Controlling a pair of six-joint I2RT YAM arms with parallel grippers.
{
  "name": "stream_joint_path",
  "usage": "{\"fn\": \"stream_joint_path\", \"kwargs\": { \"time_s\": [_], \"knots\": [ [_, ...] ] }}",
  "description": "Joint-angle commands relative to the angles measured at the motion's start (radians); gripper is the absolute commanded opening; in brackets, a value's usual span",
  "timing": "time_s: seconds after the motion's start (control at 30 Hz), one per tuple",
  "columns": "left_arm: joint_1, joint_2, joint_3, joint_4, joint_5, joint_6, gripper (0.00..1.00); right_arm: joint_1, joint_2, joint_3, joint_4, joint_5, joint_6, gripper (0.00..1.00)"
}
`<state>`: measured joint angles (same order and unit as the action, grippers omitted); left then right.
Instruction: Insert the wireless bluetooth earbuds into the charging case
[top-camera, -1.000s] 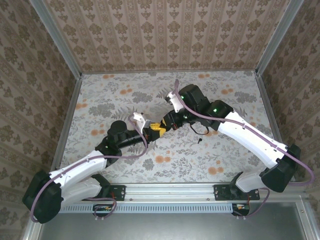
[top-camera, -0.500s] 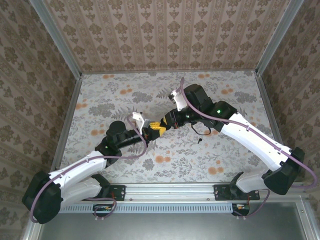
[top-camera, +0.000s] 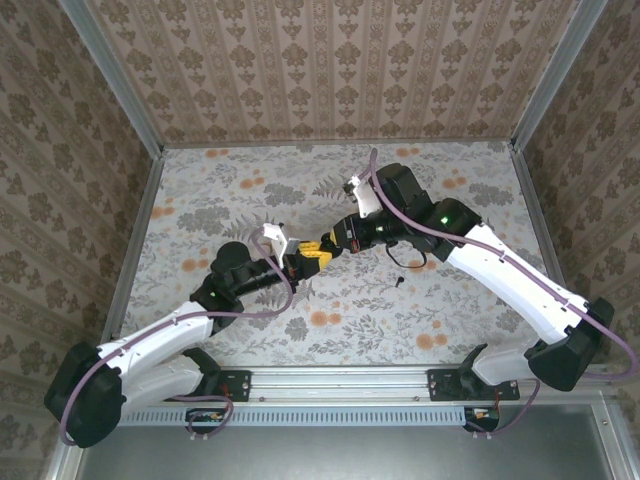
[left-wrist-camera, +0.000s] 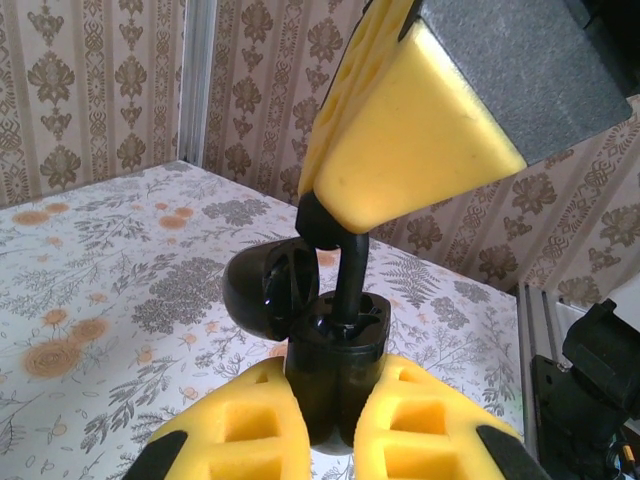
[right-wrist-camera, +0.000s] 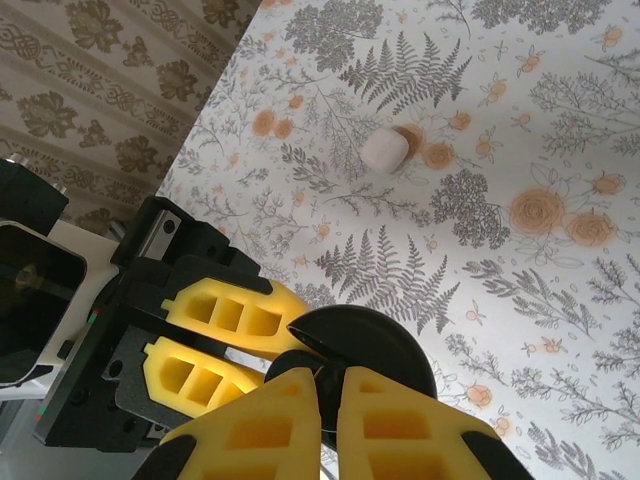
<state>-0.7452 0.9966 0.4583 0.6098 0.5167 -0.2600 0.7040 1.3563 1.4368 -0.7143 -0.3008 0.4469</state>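
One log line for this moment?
left end effector: shut on charging case | right end effector: shut on earbud | earbud stem in case

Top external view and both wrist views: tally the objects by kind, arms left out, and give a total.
Glossy black plastic charging case, lid open: 1
Tiny black wireless earbuds, one held at the case, one lying apart: 2
Small white rounded lump: 1
Total: 4

The right gripper's (right-wrist-camera: 328, 388) yellow fingers are pressed together over a black charging case (right-wrist-camera: 372, 342), which the left gripper (right-wrist-camera: 272, 346) holds. A small white lump (right-wrist-camera: 384, 150) lies well apart on the floral table (right-wrist-camera: 540, 120).
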Motion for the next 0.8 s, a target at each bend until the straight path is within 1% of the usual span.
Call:
{"fn": "stream_joint_path", "kwargs": {
  "time_s": [0.0,0.63,0.7,0.77],
  "knots": [
    [-0.003,-0.011,0.006,0.075,0.003,0.037,0.00,-0.011,-0.026,0.020,-0.061,-0.005,0.030,0.09],
    [-0.020,0.004,0.026,0.050,-0.004,0.074,0.00,-0.011,0.029,0.035,-0.094,-0.044,0.062,0.09],
    [-0.022,0.005,0.028,0.048,-0.007,0.077,0.00,-0.008,0.029,0.032,-0.091,-0.048,0.070,0.10],
    [-0.025,0.007,0.028,0.047,-0.010,0.079,0.00,-0.005,0.029,0.028,-0.090,-0.052,0.075,0.13]
  ]
}}
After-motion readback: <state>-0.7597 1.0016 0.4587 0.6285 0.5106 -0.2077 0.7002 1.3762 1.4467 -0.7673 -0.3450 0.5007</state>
